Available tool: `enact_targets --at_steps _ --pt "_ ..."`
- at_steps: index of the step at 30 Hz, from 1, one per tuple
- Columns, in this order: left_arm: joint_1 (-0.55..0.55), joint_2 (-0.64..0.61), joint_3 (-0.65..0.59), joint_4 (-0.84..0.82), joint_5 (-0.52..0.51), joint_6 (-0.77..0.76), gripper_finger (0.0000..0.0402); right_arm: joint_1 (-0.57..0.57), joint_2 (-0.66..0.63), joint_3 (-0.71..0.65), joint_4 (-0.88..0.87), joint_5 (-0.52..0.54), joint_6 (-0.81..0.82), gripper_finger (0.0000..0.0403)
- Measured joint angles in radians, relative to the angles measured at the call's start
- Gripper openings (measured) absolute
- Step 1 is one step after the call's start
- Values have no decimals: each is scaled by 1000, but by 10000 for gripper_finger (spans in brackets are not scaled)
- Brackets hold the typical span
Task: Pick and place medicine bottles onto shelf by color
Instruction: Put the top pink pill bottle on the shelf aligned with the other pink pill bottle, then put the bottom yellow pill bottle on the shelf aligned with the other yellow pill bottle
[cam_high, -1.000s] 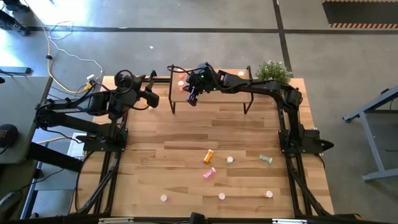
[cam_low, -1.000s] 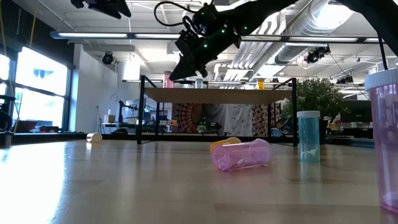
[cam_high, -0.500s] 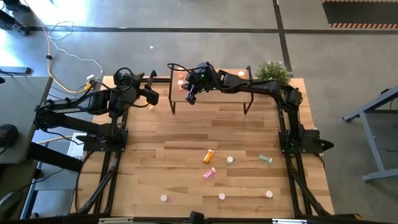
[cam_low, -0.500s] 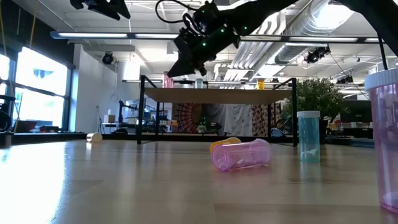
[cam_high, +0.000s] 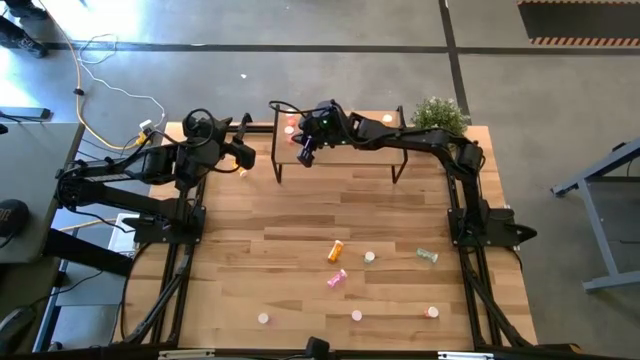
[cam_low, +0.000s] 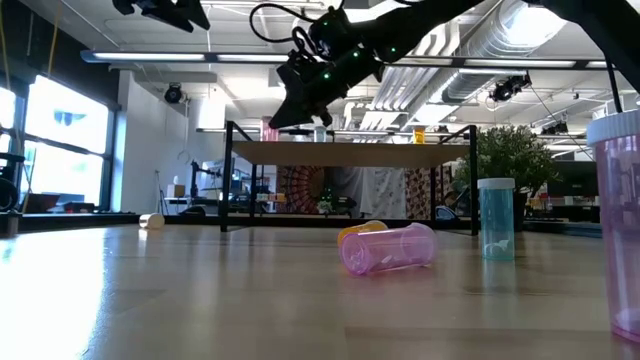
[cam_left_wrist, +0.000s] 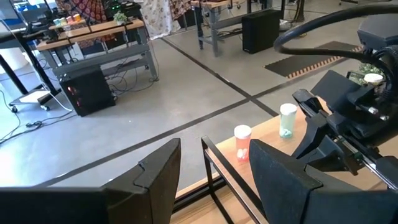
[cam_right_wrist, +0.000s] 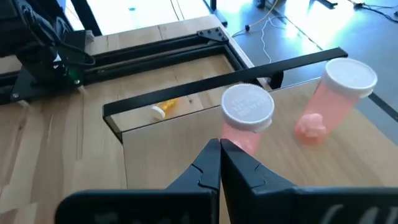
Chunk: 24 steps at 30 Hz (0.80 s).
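The right gripper, fingers together and empty, hovers over the shelf in front of two pink bottles. It should back away gently without knocking them. The left gripper waits nearby, fingers apart.

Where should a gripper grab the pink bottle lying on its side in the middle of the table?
Probably across the round body of the pink bottle, coming straight down. It lies flat on the table, its cap end toward the orange bottle, so the fingers should close across the cylinder's width, not along it.
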Motion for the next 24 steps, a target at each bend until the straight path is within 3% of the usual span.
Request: enact_targets --at_steps 8,19,24 --pt "0 0 0 -1 46 8 179 -3 -54 0 -87 9 27 0" --pt "0 0 0 -1 332 106 179 8 -221 0 -183 -90 185 0" --pt "-1 0 0 -26 432 103 179 72 -287 0 -273 -67 260 0"
